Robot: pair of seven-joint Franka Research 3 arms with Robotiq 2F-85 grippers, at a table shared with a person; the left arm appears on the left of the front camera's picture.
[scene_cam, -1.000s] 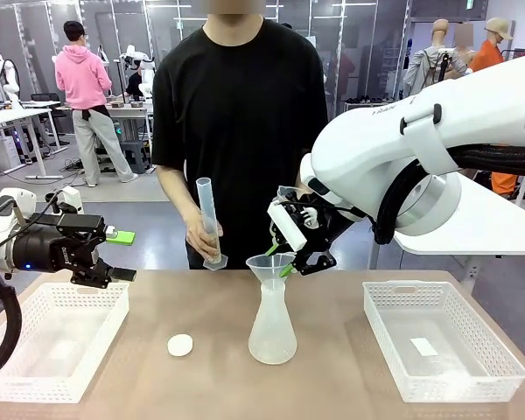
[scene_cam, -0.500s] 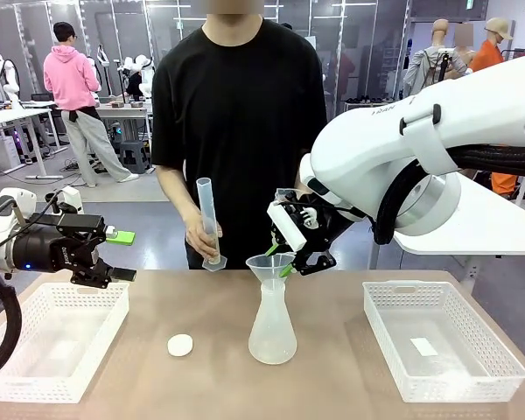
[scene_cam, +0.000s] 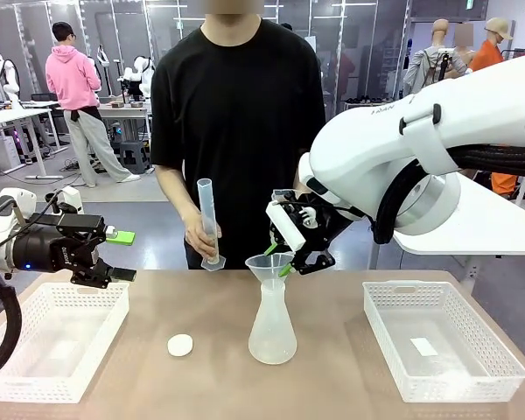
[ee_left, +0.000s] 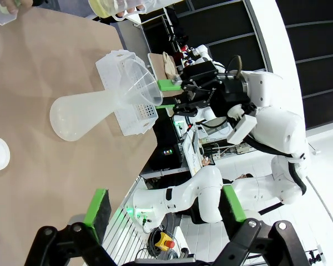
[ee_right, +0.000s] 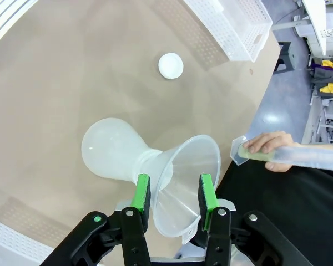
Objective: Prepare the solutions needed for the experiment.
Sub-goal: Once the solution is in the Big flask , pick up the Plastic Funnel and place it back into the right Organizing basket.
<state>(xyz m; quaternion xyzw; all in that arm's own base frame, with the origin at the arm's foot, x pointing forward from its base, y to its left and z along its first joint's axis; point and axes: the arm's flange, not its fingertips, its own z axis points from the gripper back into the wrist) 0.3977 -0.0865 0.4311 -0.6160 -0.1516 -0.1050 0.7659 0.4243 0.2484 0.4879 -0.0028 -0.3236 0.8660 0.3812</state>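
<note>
Flask (scene_cam: 271,337) sits below right end effector (scene_cam: 280,261) — clamping funnel (scene_cam: 264,266).

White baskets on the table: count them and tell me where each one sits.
2. The left basket sits at the left end of the table, the right basket at its right end. None looks hidden.

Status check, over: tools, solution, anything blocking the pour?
Left tool open by left basket. Right tool clamped on funnel in flask. Yellow-green solution in person's cylinder, unpoured. White cap lies aside.
</note>
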